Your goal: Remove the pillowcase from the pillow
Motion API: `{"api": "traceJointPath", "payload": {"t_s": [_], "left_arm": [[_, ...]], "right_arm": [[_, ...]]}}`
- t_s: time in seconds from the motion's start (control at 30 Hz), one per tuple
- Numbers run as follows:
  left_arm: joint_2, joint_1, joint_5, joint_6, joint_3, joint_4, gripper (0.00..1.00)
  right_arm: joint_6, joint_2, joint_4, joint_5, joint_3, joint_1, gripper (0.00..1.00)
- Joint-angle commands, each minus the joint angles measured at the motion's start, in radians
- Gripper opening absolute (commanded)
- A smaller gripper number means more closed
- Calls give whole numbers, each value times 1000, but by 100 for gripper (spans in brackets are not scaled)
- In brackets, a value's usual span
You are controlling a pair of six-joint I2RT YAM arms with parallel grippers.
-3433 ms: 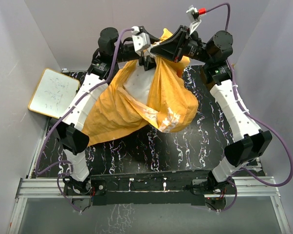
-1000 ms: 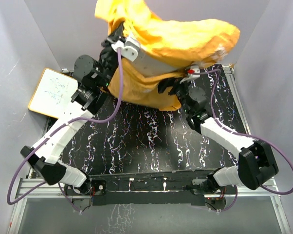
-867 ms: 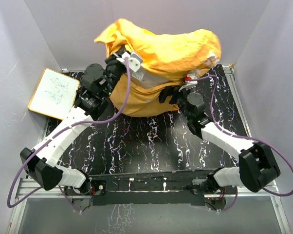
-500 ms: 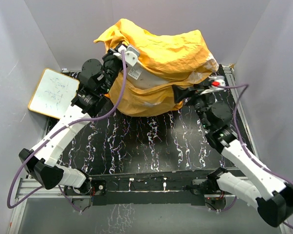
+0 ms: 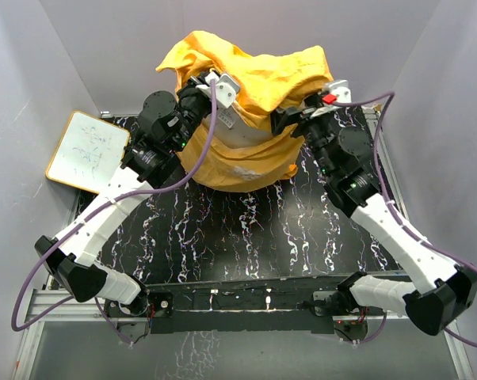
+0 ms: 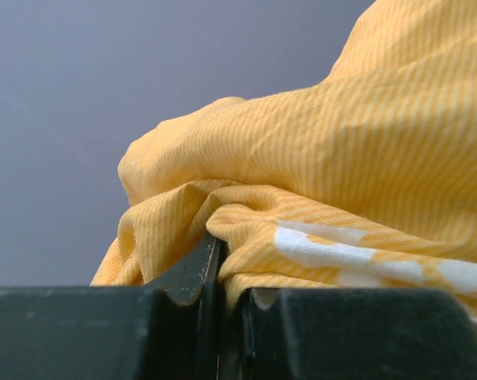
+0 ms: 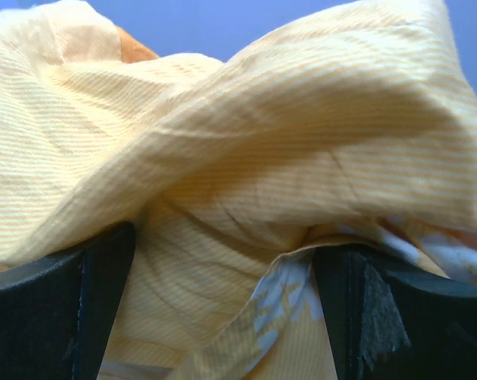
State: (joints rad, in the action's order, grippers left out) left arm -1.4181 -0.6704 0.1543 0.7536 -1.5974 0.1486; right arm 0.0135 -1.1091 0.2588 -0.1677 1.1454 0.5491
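The orange pillowcase (image 5: 258, 79) is held up in a bunched heap above the back of the table. A pale patch of the pillow (image 5: 242, 136) shows under its folds between the two wrists. My left gripper (image 5: 196, 84) reaches into the heap's upper left. In the left wrist view this gripper (image 6: 227, 277) is shut on a fold of the striped orange cloth (image 6: 341, 158). My right gripper (image 5: 286, 120) presses into the heap's right side. Its jaws (image 7: 223, 265) stand wide open, with loose pillowcase cloth (image 7: 223, 142) sagging between the fingers (image 7: 88, 301).
A white whiteboard (image 5: 86, 150) with a wooden frame lies at the table's left edge. The black marbled table (image 5: 246, 229) stretches from under the heap to the arm bases. Grey walls close in on the left, back and right.
The orange bundle is still held in the air, now above the back of the table. My right arm has moved to the bundle's right side.
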Motion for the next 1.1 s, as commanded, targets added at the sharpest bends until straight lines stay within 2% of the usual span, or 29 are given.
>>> {"api": "traceJointPath", "payload": {"t_s": [0.0, 0.1, 0.13, 0.23, 0.3, 0.53, 0.6, 0.67, 0.73, 0.83, 0.9, 0.97, 1.07], "left_arm": [[43, -9, -51, 105, 33, 63, 24], [59, -9, -135, 188, 101, 109, 33], [72, -9, -163, 205, 110, 113, 40], [76, -12, -232, 252, 118, 100, 49], [80, -14, -264, 311, 138, 104, 56], [62, -15, -313, 422, 155, 132, 55], [59, -29, -337, 462, 168, 129, 51], [56, -49, -342, 484, 177, 126, 40], [54, -62, -325, 423, 160, 143, 24], [-2, -63, -266, 174, 36, 96, 15], [-38, -63, -213, 18, -78, 27, 2], [-61, -62, -169, -73, -150, 5, 0], [-56, -63, -149, -114, -174, 28, 0]], "right_arm": [[-32, -63, 45, 200, 110, 11, 89], [5, -124, 24, 265, 190, 12, 69], [16, -144, 14, 279, 211, 11, 62], [51, -176, 12, 308, 242, 13, 42], [75, -187, 23, 318, 251, 13, 34], [123, -226, 26, 357, 298, 26, 31], [141, -246, 26, 363, 319, 41, 30], [167, -265, 29, 374, 341, 49, 29], [196, -274, 39, 378, 353, 49, 29], [227, -276, 53, 374, 363, 49, 29], [236, -273, 58, 371, 364, 48, 34], [251, -270, 59, 371, 360, 36, 42], [340, -282, 54, 443, 359, -43, 52]]}}
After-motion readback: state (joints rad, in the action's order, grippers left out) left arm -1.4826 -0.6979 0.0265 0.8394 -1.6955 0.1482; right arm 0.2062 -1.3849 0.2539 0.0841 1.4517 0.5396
